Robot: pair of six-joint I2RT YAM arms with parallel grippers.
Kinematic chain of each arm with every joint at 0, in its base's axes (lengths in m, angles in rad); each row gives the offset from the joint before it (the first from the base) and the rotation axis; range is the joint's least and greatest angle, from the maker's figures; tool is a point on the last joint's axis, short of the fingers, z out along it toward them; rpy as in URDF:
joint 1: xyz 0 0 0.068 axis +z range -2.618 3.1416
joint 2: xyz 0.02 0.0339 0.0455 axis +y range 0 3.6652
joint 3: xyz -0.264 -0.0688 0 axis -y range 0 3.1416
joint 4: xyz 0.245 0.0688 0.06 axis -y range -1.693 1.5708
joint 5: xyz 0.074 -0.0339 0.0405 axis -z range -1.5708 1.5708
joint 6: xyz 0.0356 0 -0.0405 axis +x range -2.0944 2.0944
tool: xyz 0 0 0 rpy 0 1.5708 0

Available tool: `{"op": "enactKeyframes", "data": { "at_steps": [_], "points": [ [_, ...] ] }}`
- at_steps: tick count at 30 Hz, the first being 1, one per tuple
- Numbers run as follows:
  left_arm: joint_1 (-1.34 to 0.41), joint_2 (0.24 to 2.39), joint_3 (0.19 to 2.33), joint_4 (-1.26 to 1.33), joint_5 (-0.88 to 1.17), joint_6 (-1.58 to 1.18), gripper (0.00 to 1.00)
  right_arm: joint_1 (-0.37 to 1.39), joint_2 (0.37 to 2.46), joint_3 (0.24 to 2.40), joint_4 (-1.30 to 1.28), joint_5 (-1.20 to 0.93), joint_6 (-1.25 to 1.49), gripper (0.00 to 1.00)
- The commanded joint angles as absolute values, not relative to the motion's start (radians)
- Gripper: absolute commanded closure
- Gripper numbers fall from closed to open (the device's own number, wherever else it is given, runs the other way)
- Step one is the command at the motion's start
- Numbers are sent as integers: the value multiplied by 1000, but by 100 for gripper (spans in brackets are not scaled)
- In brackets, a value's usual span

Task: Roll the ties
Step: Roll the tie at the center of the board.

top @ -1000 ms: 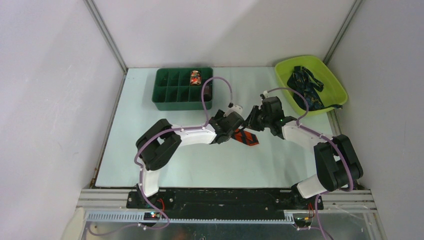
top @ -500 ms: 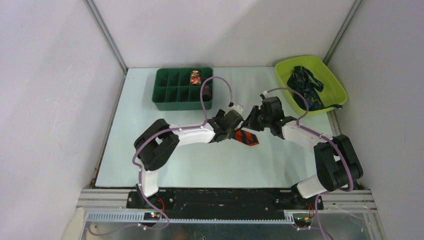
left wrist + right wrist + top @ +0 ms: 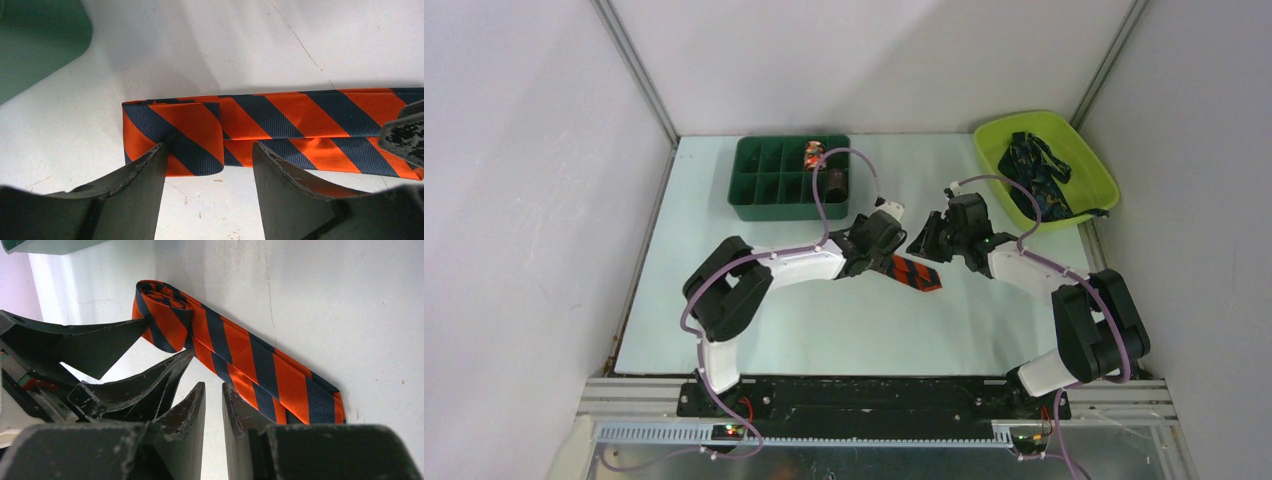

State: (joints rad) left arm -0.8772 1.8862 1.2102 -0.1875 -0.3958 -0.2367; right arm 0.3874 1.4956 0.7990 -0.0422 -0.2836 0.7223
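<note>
Hovering by one tie: left hand, right hand

striped tie cut off at left wrist view's edge, tray items indistinct

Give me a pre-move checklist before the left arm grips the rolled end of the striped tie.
1. Left gripper open: ok, jaws wide, nothing gripped.
2. Roll started on the striped tie: ok, the end is already rolled up in a few layers on the strip.
3. Right gripper pinning the strip: cannot tell; jaws nearly closed, nothing between them, tips at the tie's edge.
4. Strip straight and flat on the table: ok.
5. Green tray clear of the tie: ok, they are apart.
</note>
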Motion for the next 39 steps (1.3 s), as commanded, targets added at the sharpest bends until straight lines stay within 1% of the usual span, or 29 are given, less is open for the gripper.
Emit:
{"op": "enactKeyframes", "data": {
  "at_steps": [1, 12, 18, 20, 25, 32, 39],
  "points": [
    [-873, 1820, 1213, -206, -344, -267, 34, 383, 1475, 800, -10, -276, 714, 78],
    [-871, 1714, 1207, -223, -369, -268, 32, 382, 1478, 800, -11, -274, 713, 78],
    [-847, 1663, 1196, -218, -370, -283, 31, 383, 1490, 801, 43, -294, 717, 78],
    [-820, 1632, 1173, -202, -353, -296, 31, 389, 1502, 802, 60, -308, 724, 78],
    [-741, 1556, 1094, -151, -291, -330, 24, 442, 1566, 853, 76, -328, 746, 78],
    [-623, 1523, 992, -52, -186, -422, 24, 504, 1703, 956, 135, -359, 786, 78],
    [-570, 1533, 936, 33, -102, -459, 24, 511, 1799, 1000, 195, -404, 829, 79]
  ]
}}
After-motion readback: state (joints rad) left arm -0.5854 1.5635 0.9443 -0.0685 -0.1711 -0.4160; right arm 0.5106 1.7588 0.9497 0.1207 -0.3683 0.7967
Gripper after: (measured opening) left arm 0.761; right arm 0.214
